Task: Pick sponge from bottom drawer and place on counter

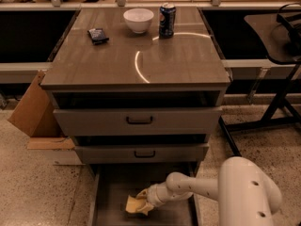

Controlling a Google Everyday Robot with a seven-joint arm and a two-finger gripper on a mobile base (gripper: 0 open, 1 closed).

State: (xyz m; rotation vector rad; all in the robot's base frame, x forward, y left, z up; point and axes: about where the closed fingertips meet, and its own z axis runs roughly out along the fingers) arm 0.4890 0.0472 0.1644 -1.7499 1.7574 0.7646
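The bottom drawer (110,192) is pulled out at the foot of the cabinet. The pale yellow sponge (133,205) is just above its floor, near the middle front. My gripper (143,199) reaches in from the right and sits right at the sponge's right edge, holding it. The white arm (244,192) comes in from the lower right. The counter (178,60) is the glossy grey-brown top with a curved light reflection.
A white bowl (138,20), a dark soda can (167,20) and a small dark packet (98,35) stand at the back of the counter. Two upper drawers (138,121) with black handles are slightly open. A cardboard box (32,107) is at left, a black stand (277,79) at right.
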